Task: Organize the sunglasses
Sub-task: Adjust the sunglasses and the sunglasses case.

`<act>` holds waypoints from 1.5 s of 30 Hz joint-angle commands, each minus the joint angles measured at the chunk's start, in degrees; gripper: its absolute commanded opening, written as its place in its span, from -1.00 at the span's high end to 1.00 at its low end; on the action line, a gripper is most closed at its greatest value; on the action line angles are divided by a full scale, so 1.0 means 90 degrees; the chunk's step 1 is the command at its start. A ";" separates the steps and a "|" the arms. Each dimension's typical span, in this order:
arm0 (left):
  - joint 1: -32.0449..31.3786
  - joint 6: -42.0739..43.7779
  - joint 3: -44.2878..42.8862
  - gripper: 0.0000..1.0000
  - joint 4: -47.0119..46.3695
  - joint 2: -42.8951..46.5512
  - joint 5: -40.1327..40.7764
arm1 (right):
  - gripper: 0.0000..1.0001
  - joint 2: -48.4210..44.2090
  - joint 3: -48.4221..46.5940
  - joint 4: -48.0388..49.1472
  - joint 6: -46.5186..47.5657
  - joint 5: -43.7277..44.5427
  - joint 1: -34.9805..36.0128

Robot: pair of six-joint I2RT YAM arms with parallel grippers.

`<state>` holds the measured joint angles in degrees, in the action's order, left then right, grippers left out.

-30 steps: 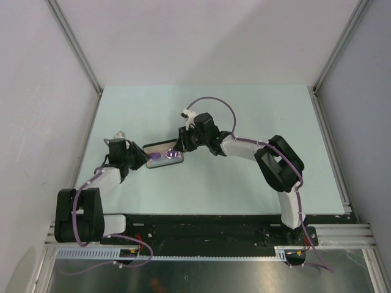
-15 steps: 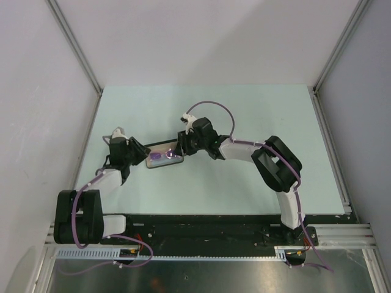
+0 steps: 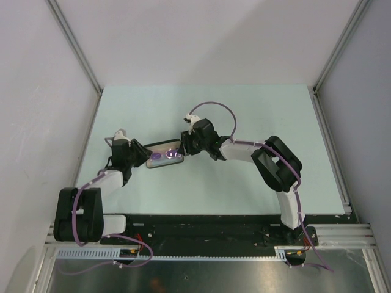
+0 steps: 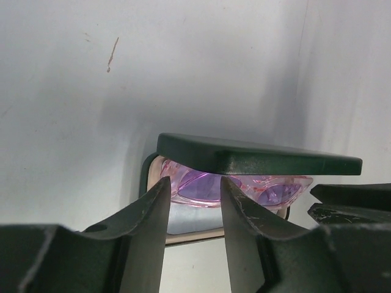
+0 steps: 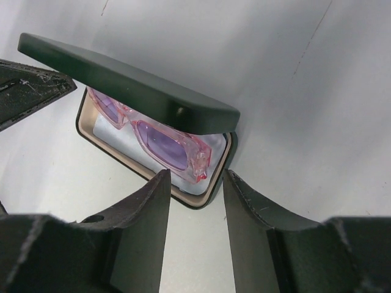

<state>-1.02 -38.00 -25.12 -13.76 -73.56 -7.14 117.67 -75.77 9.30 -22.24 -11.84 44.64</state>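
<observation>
Sunglasses point(image 5: 162, 140) sit inside the black case point(image 5: 223, 168), lying on the pale blue cloth point(image 5: 214, 145). The lid point(image 5: 122, 85) is half-raised over them. Pink-purple frame, tinted lenses. The case rests on the table point(image 3: 244, 110), left of centre, well off every edge.

Left gripper point(image 4: 194, 183) is at the case's left end, jaws parted, nothing between them. Right gripper point(image 5: 195, 177) is at the case's right end, also parted and empty. Both sets of tips are just beside the case ends; I can't tell if either touches the lid.
</observation>
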 commanded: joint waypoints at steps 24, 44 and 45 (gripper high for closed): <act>-0.0287 0.0218 0.0253 -0.09 -0.0717 -0.0030 0.0461 | 0.10 0.0256 0.0020 0.0773 0.0225 -0.0472 -0.0048; -0.0522 0.0169 0.0067 -0.29 -0.0717 -0.0313 0.0637 | 0.07 0.0373 0.0020 0.0871 0.0137 -0.0677 -0.0077; -0.0522 0.0150 0.0067 -0.29 -0.0717 -0.0342 0.0617 | 0.08 0.0364 0.0020 0.0881 0.0127 -0.0677 -0.0087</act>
<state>-4.89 -36.16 -23.18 -18.76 -76.20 -2.90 120.81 -75.77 15.00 -20.97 -17.50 44.14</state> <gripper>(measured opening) 0.638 0.459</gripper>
